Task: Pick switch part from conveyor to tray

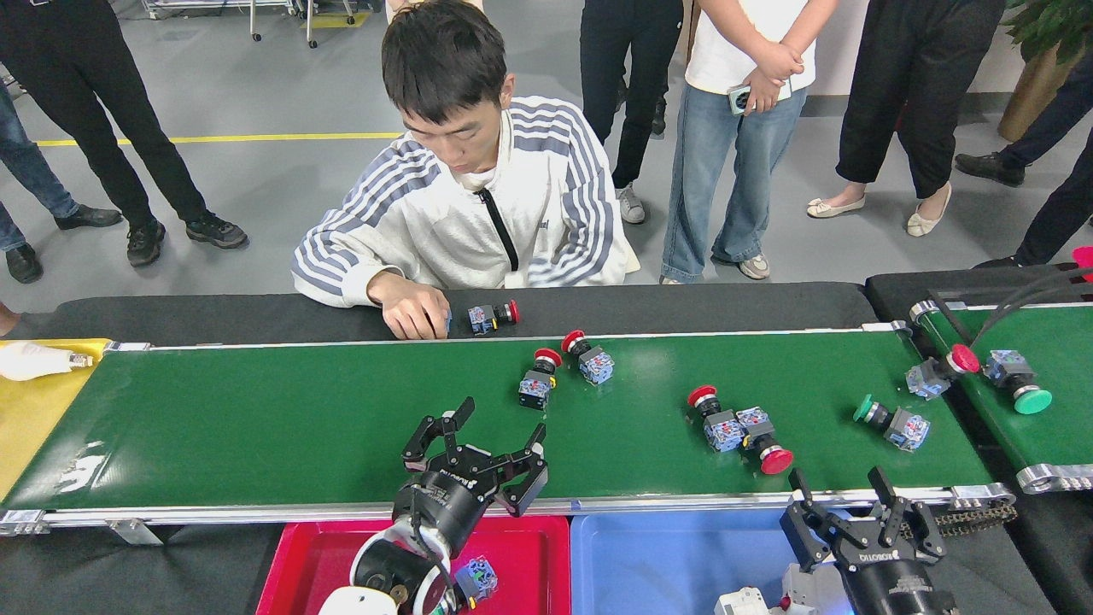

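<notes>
- Left gripper (476, 448): fingers spread, nothing between them, positioned over the near edge of the conveyor (256, 418) at lower centre.
- Right gripper (858, 508): fingers spread and empty, at lower right by the near edge of the conveyor.
- Red tray (316, 564): bottom centre; one switch part (476, 579) lies in it, partly hidden by the left arm.
- Conveyor: two red-capped switch parts (559, 369) at centre, a touching pair (739, 427) right of centre, one green-capped part (892, 420) at far right.
- Person's hand (414, 309): rests on the black surface beyond the belt.
</notes>
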